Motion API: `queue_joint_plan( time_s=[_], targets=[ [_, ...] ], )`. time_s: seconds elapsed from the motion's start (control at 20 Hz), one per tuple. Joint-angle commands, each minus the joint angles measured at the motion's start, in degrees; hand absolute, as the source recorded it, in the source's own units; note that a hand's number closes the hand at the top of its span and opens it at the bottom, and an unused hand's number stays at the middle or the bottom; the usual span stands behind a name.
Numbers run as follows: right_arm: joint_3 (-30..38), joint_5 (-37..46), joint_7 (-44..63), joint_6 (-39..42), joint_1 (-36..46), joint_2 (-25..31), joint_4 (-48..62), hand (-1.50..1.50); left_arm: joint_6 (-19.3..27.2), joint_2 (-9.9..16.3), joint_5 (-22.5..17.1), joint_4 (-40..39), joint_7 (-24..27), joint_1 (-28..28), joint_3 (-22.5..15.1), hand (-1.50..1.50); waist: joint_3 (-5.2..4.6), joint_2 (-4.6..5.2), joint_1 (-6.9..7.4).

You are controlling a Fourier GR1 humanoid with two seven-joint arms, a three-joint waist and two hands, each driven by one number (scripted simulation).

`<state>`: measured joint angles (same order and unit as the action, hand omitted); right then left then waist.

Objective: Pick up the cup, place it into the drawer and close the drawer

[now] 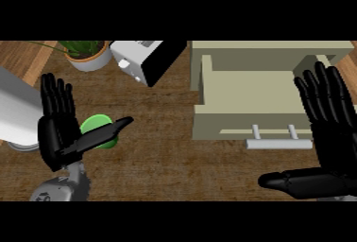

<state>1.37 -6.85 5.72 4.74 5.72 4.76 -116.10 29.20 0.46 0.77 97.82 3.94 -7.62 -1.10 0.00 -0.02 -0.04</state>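
A green cup (pixel 97 126) stands on the wooden counter at the left, partly hidden behind the thumb of my left hand (pixel 57 127). That hand is open, fingers straight and pointing away from me, the thumb reaching across the cup's front. The beige drawer (pixel 237 90) is pulled open at the upper right, its inside bare and its grey handle (pixel 279 143) facing me. My right hand (pixel 329 123) is open too, fingers straight, lying over the drawer's right side with the thumb stretched out to the left below the handle.
A potted plant (pixel 87 54) stands at the back left. Beside it sits a white and black appliance (pixel 150 59). A large white rounded object (pixel 15 116) fills the left edge next to my left hand.
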Motion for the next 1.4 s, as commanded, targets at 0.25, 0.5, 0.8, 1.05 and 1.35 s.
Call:
queue_joint_plan(
  time_s=[0.25, 0.5, 0.8, 1.05, 1.35],
  targets=[
    [-1.66, 1.68, 3.50, -0.91, 0.60, -0.48, -3.12, -1.50, 1.94, -0.44, -2.10, -7.08, 5.75, 2.12, 1.46, -1.50, -0.02, 0.02, -0.03],
    [2.32, -2.39, 5.18, 0.71, 1.16, 1.45, -3.00, -1.50, 1.75, -0.43, -5.19, -10.39, 10.36, 5.87, 0.33, -1.50, -0.01, 0.02, -0.03],
    [1.25, -1.79, 3.49, 0.54, 1.06, -0.02, -1.28, -1.50, -5.57, 0.81, -8.92, -13.90, 14.44, 7.13, 6.84, -1.50, -0.01, 0.00, 0.07],
    [0.23, 0.07, 3.49, -0.50, 3.81, -0.53, -0.16, -1.50, -6.52, 0.12, -9.81, -23.21, 20.18, 5.20, 8.08, -1.50, -0.02, 0.04, 0.04],
    [2.74, -2.39, 2.75, 1.86, 1.16, 0.82, -0.79, -1.50, -10.33, 0.29, -13.13, -28.72, 25.87, 6.06, 10.45, -1.50, -0.01, 0.02, 0.02]
  ],
)
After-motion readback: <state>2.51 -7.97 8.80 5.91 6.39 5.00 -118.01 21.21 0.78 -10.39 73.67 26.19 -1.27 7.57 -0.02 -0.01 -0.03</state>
